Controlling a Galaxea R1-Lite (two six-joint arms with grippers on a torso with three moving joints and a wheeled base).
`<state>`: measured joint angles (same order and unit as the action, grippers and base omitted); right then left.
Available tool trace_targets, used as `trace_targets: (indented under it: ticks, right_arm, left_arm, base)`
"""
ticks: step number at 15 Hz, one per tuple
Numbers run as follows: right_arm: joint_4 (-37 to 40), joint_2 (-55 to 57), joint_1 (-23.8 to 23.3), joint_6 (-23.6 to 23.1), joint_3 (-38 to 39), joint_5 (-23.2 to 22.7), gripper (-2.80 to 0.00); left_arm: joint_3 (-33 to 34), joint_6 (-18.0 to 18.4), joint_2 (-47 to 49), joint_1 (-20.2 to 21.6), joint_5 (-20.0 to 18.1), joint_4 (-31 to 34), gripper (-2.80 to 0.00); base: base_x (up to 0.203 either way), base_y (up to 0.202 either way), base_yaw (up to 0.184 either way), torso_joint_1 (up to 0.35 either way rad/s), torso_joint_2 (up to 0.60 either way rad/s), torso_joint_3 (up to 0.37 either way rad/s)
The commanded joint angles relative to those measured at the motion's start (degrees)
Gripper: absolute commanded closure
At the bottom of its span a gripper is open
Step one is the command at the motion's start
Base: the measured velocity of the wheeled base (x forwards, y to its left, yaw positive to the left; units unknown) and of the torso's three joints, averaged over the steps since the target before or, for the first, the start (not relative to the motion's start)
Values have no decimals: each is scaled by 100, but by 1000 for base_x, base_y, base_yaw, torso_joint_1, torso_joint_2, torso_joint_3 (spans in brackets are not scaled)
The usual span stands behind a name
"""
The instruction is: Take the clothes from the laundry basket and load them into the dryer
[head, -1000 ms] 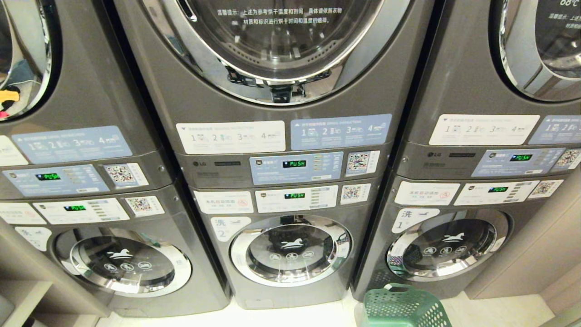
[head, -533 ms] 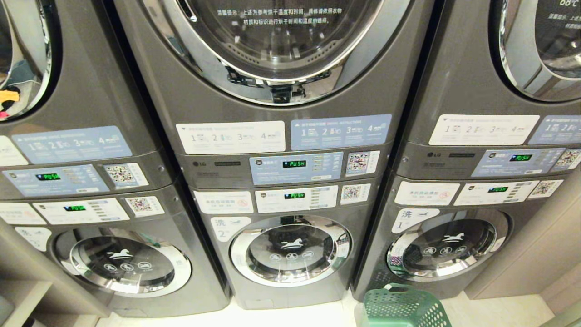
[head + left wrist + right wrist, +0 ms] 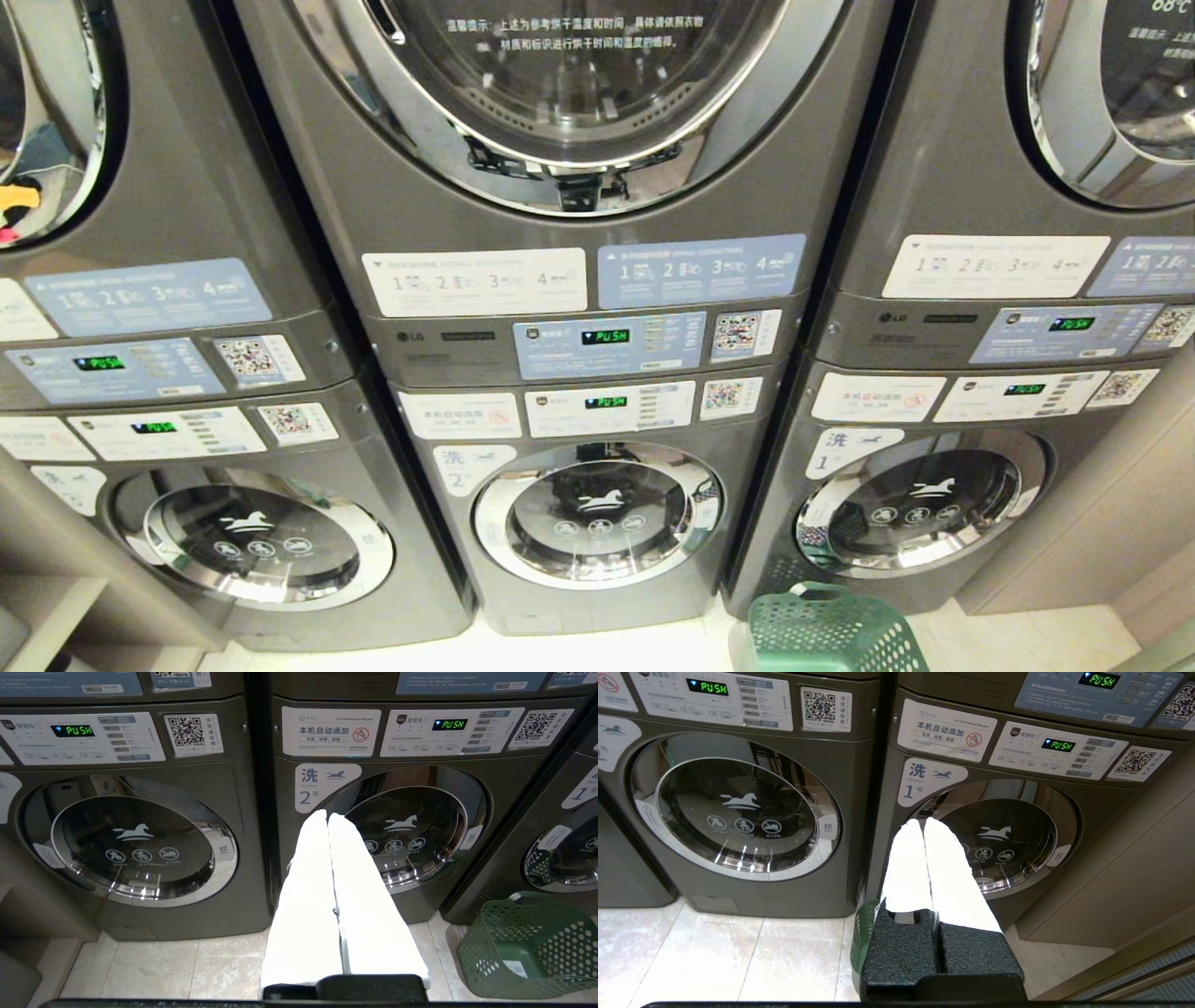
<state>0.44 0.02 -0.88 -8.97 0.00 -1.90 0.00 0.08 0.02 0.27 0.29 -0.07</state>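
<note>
The green laundry basket (image 3: pixel 826 630) stands on the floor before the lower right washer, at the bottom edge of the head view. The left wrist view shows the basket (image 3: pixel 528 942) from the side; the part of its inside that shows holds no clothes. The dryer (image 3: pixel 569 93) is the upper middle machine, its round door closed. My left gripper (image 3: pixel 327 817) hangs shut and empty before washer 2. My right gripper (image 3: pixel 923 823) is shut and empty before washer 1, with the basket's edge (image 3: pixel 863 938) just beneath it. Neither arm appears in the head view.
Three stacked grey machines fill the wall, with washer doors (image 3: pixel 597 513) below and control panels (image 3: pixel 607 345) between. A beige cabinet side (image 3: pixel 1102 523) stands at the right and a low shelf (image 3: pixel 47 607) at the left. Pale tiles (image 3: pixel 154 966) cover the floor.
</note>
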Motion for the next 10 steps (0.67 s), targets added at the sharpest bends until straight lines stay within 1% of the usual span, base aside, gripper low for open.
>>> trace_targets:
  ticks: [1,10]
  right_arm:
    - [0,-2,0,10,0,6,0]
    - [0,-2,0,36,0,6,0]
  left_arm:
    - [0,1,6,7,6,-1,0]
    - [0,1,2,8,1,-1,0]
  base:
    - [0,0,0,0,0,0]
    - [0,0,0,0,0,0]
